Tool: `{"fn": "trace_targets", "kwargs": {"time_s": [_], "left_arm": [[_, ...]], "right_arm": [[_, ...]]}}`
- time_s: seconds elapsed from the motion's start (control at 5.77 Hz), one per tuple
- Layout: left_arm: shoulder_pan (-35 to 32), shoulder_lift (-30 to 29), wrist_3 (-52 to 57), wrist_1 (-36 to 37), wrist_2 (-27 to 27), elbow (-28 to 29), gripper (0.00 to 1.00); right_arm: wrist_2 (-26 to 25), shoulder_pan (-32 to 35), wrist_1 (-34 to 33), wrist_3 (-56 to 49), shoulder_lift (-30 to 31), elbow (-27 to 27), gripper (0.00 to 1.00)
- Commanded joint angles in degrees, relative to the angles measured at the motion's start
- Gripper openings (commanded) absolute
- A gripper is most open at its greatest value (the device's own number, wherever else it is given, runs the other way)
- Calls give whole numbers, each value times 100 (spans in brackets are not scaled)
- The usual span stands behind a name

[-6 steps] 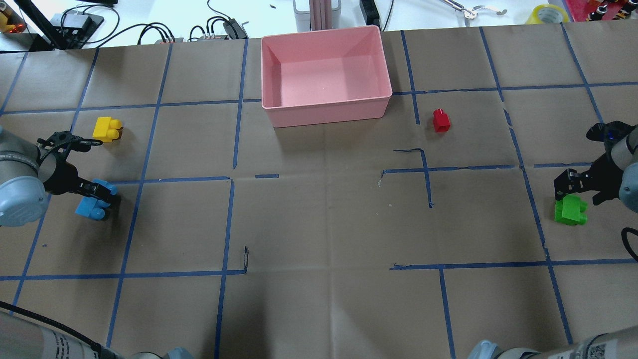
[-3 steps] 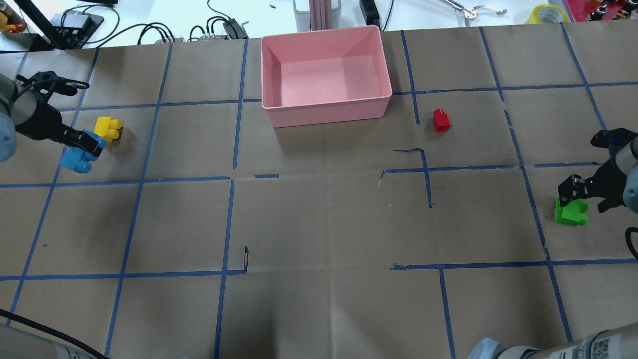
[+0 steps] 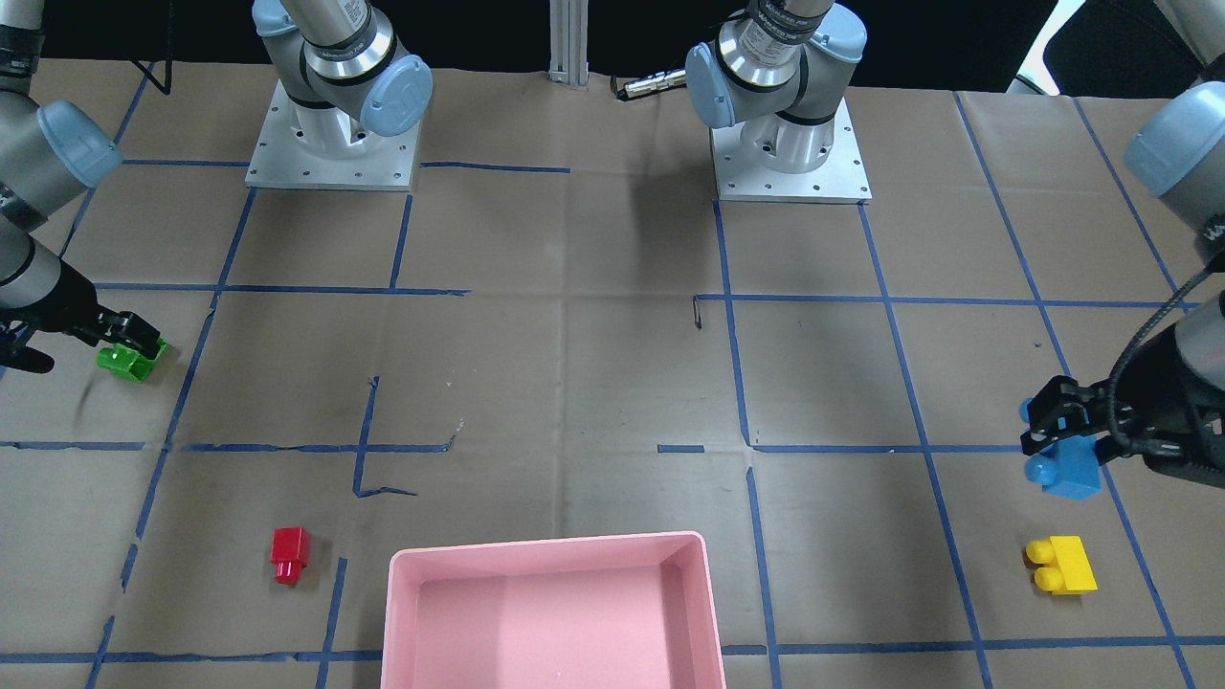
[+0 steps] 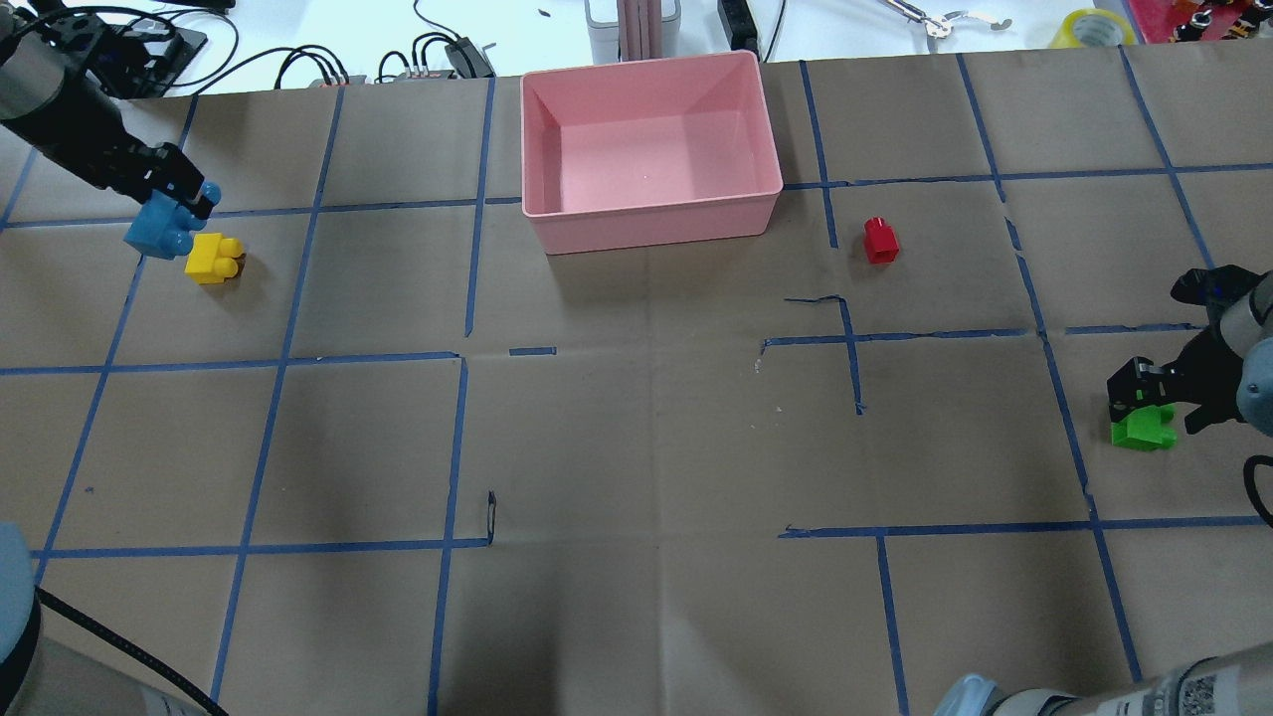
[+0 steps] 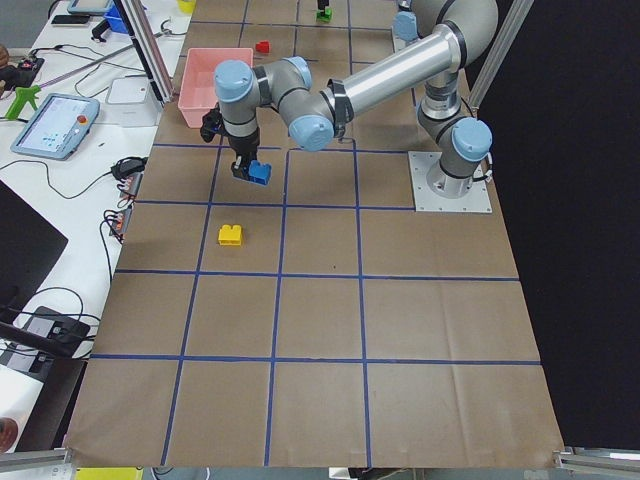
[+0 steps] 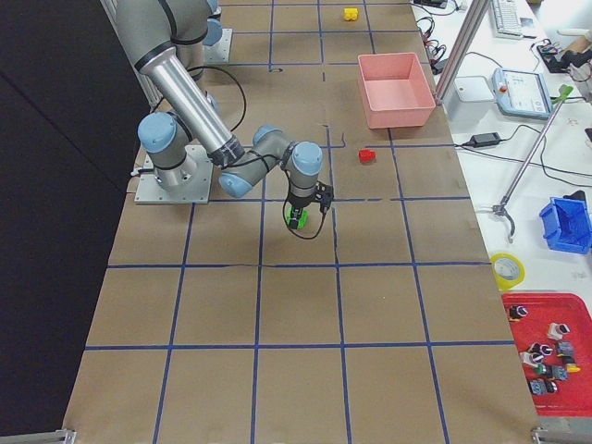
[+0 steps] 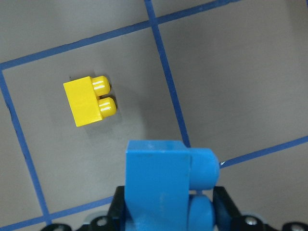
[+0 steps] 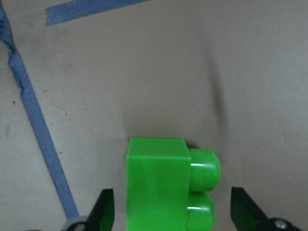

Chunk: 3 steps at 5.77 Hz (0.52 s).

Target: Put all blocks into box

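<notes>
Currently the blue block (image 4: 157,229) hangs clamped in the left pincer (image 4: 177,199) above the bench (image 4: 636,447), near the yellow block (image 4: 212,258). The green block (image 8: 156,183) lies between the right pincer's (image 4: 1156,398) spread fingers (image 8: 106,209), and the red block (image 4: 880,240) sits right of the pink box (image 4: 651,221).

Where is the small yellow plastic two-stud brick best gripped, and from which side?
Grip the small yellow plastic two-stud brick across its flat square body, coming straight down from above. It lies on its side, studs pointing sideways; rounded studs would probably slip.

Brown papered table (image 4: 636,447), blue tape grid (image 4: 318,209), cables (image 4: 310,52), yellow tape roll (image 4: 1094,38)
</notes>
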State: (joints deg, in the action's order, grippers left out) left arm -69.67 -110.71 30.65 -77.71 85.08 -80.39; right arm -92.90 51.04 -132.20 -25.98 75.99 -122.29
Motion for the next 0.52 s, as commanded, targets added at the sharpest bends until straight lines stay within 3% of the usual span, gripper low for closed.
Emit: {"fn": "trace_targets", "kwargs": {"time_s": [0.0, 0.35], "left_arm": [[-1157, -327, -1877, -86, 0, 626, 13], [-2117, -1071, -3673, -341, -219, 1758, 13]], "right_arm": [[-9, 3, -34, -13, -22, -14, 87], [-9, -6, -25, -13, -22, -23, 85]]}}
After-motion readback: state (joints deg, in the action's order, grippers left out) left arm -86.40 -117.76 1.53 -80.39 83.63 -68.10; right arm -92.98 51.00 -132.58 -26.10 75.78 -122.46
